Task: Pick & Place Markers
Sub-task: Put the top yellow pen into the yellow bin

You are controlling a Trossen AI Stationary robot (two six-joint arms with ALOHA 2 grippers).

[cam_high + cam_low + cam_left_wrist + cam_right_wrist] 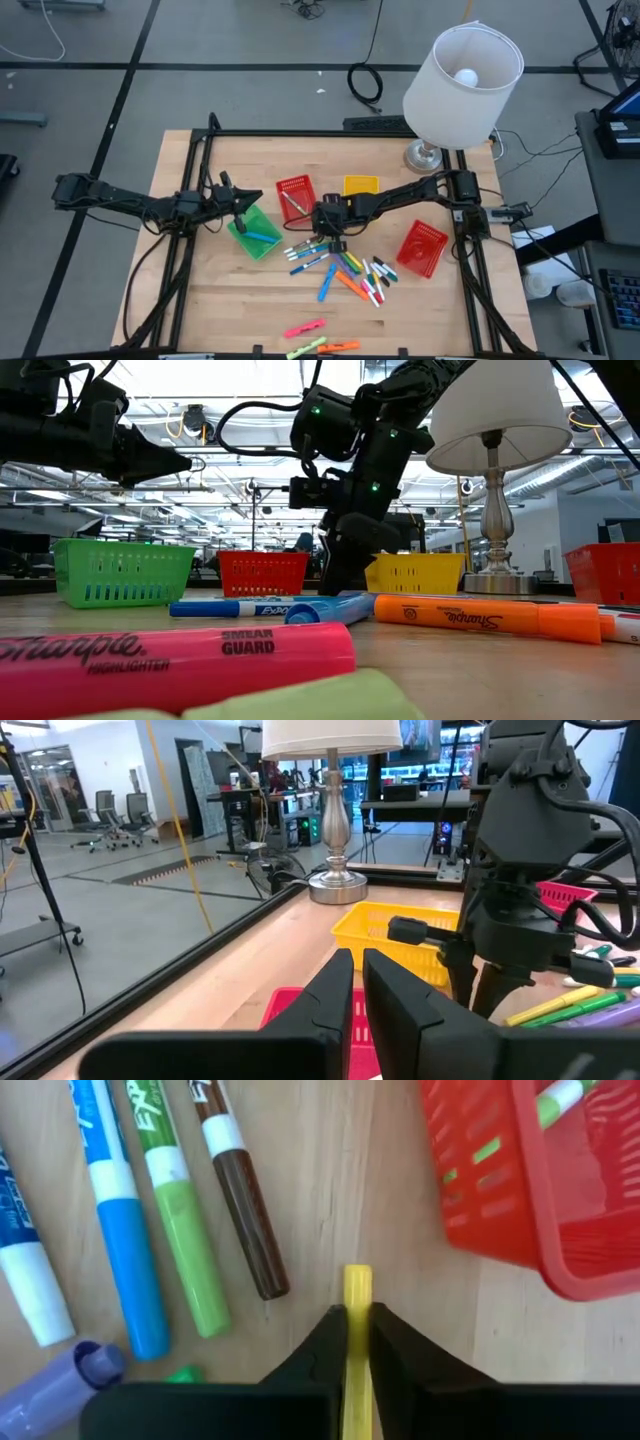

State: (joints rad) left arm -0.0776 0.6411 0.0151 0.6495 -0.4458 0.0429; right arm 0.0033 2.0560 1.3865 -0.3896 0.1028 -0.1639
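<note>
Fingers of my right gripper (357, 1325) pinch a yellow marker (357, 1295) over the wooden table (400, 1210), beside the red basket (520, 1190). Blue, green and brown markers (175, 1210) lie close by. My left gripper (358, 985) hangs above the green basket (255, 232), fingers pressed together, holding nothing.

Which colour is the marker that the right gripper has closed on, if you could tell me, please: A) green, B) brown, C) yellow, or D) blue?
C: in the right wrist view, the right gripper has its two dark fingers pressed against a yellow marker, while the other markers lie untouched on the table.
</note>
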